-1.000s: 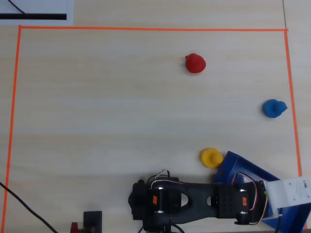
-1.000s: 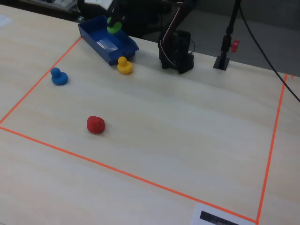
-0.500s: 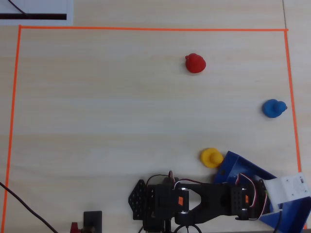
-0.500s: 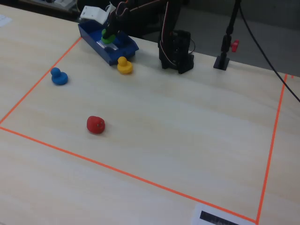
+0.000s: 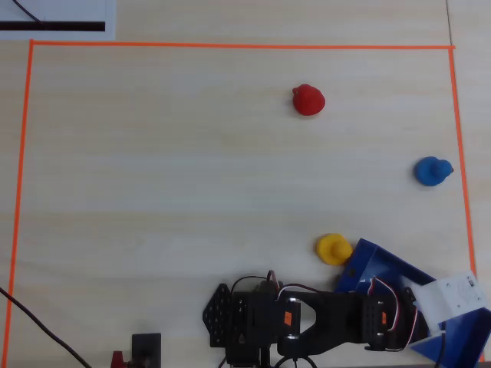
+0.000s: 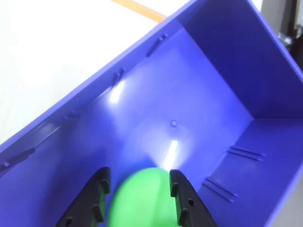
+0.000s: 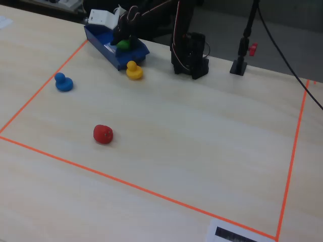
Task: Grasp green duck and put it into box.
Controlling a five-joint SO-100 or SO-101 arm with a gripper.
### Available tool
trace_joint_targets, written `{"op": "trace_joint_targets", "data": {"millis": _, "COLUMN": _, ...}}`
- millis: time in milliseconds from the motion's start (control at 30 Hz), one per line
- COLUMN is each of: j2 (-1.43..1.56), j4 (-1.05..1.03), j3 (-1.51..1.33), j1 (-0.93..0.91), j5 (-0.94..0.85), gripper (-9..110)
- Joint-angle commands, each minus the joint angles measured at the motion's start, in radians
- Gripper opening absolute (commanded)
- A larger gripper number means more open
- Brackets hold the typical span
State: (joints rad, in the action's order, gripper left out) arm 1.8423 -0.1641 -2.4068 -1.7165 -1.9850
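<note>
The green duck (image 6: 142, 201) lies between my gripper's (image 6: 139, 172) two black fingers, over the floor of the blue box (image 6: 213, 94). It looks blurred. It touches the right finger, and a thin strip of blue shows between it and the left finger, so the jaws stand slightly wider than the duck. In the fixed view the duck (image 7: 122, 44) sits inside the box (image 7: 108, 50), just under the gripper (image 7: 121, 39). In the overhead view the arm and its white camera block cover the duck and the fingers above the box (image 5: 376, 264).
A yellow duck (image 5: 333, 248) stands just outside the box's corner. A blue duck (image 5: 433, 171) is near the right tape line and a red toy (image 5: 308, 100) is farther out. Orange tape (image 5: 230, 46) frames the table. The arm's base (image 7: 189, 55) stands beside the box.
</note>
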Motion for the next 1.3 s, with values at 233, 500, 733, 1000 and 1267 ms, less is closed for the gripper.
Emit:
{"op": "trace_joint_targets", "data": {"millis": 233, "j2": 0.138, "j4": -0.284, "j3": 0.341, "j1": 0.158, "j5": 0.397, "gripper": 11}}
{"op": "trace_joint_targets", "data": {"millis": 500, "j2": 0.281, "j4": -1.005, "j3": 0.828, "j1": 0.920, "j5": 0.620, "gripper": 0}}
{"op": "trace_joint_targets", "data": {"millis": 733, "j2": 0.868, "j4": -0.808, "j3": 0.026, "j1": 1.634, "j5": 0.558, "gripper": 0}}
{"op": "trace_joint_targets", "data": {"millis": 1000, "j2": 1.310, "j4": -0.979, "j3": -0.537, "j1": 1.690, "j5": 0.456, "gripper": 0}}
{"op": "trace_joint_targets", "data": {"millis": 1267, "j2": 1.428, "j4": -1.060, "j3": -0.666, "j1": 1.701, "j5": 0.399, "gripper": 0}}
